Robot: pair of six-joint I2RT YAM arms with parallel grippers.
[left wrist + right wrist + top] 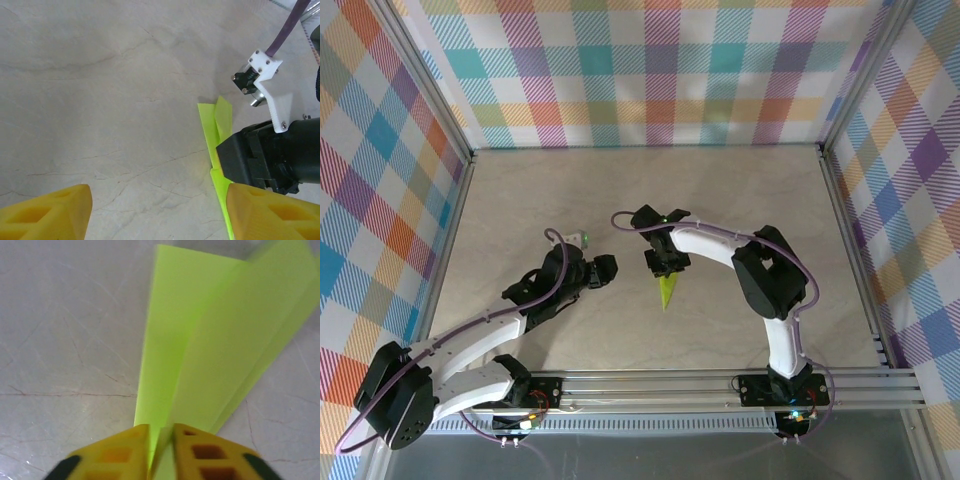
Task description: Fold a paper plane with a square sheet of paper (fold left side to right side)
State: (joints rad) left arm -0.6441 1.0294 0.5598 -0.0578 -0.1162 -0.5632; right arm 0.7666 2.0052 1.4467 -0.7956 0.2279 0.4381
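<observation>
Two grippers, one plane, and all the action sits at the right gripper (pixel 666 268). It is still closing on the paper plane (pixel 667 290). From above, the lime dart runs straight out of that gripper toward the arm bases and tapers to a point at its far end. That is the long axis: away from the right gripper and toward the near side of the table (pixel 620 190).

The left gripper (pixel 605 270) sits close on the left of the right gripper, jaws spread wide and holding nothing. It faces in toward the plane, square across that long axis. To my eye this is the relation that matters. A left-to-right fold needs something to come in from the plane's free left flank, and the left arm is the one placed for it. The right arm looks committed as the anchor.

The right wrist camera gives the grip itself. Its yellow fingers (pixel 125 455) are closing with a sliver of lime paper between them. Beyond the tips, two flaps fan out from a centre crease, a layering the overhead shot is too small to show.

The left wrist camera gives the approach. Its own yellow fingers (pixel 50 212) stand wide apart over bare table, and the plane's edge lies off to one side of them, running in under the right gripper's black body.

I cannot tell whether the plane rests on the table or hangs just clear of it.
</observation>
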